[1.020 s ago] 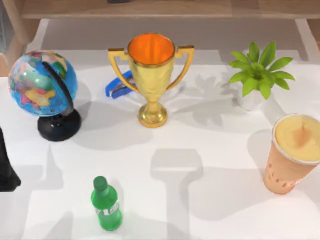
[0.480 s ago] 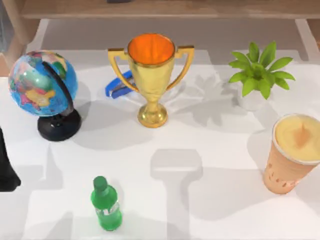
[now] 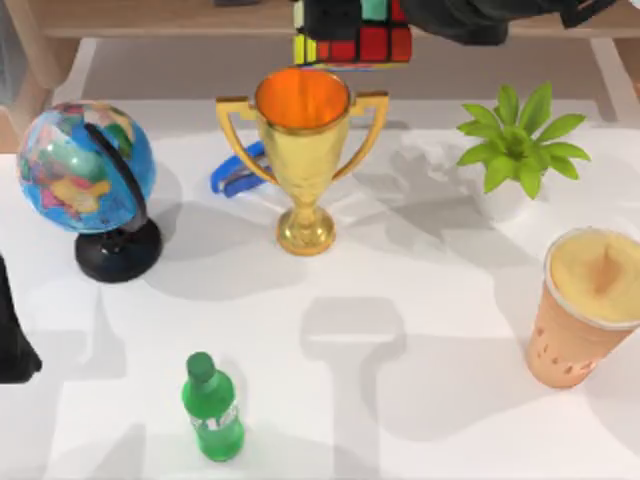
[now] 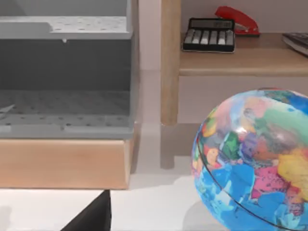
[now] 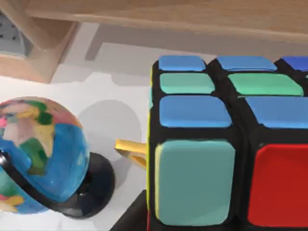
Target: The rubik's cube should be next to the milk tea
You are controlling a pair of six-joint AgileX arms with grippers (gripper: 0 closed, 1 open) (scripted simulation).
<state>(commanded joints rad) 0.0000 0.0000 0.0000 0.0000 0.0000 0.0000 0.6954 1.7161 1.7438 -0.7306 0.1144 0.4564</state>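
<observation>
Red, yellow and green stickered rubik's cube [image 3: 352, 32] hangs pinched in the right gripper's [image 3: 400, 25] fingers, far above the gold trophy [image 3: 302, 150]; a careless swing toward the right-side peach milk tea cup [image 3: 585, 310] could clip it.

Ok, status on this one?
Right pincer carrying rubik's cube above trophy. Left arm parked at left edge. Milk tea far right; plant between.

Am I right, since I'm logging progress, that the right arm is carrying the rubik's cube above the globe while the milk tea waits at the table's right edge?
Not quite. In the top view the rubik's cube, carried by the right end effector, is above the gold trophy, not the globe at the left. The milk tea does stand at the table's right edge.
</observation>
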